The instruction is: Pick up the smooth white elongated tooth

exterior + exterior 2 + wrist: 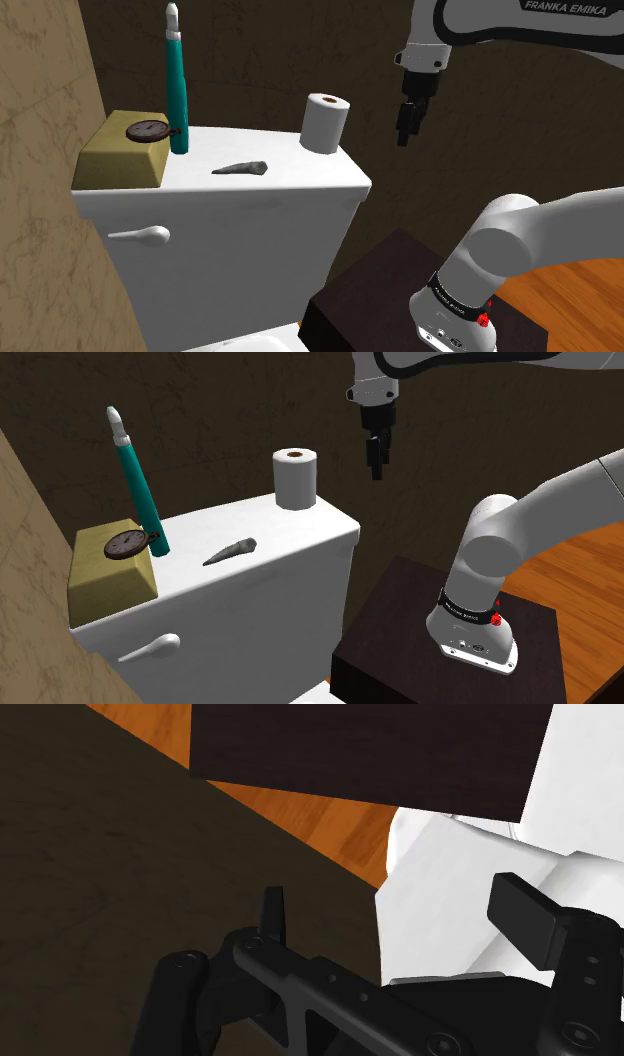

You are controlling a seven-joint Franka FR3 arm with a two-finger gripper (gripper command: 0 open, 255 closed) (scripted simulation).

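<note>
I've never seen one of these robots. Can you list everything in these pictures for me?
Tank: one, white, toilet tank against the brown wall.
Lever: one, white, on the tank's front.
Block: one, olive-yellow, on the tank lid at the shoulder view's left.
Watch: one, brown-rimmed, on top of the block.
Pen-like tool: one, teal with a white tip, standing beside the block.
Tooth: one, drawn grey, lying on the lid between block and roll.
Paper roll: one, white, upright on the lid.
Floor: orange wood.
Stand: one, dark box, beside the toilet.
Arm: one, white.
Gripper: one, black, open, in the air at the shoulder view's right of the roll.
</note>
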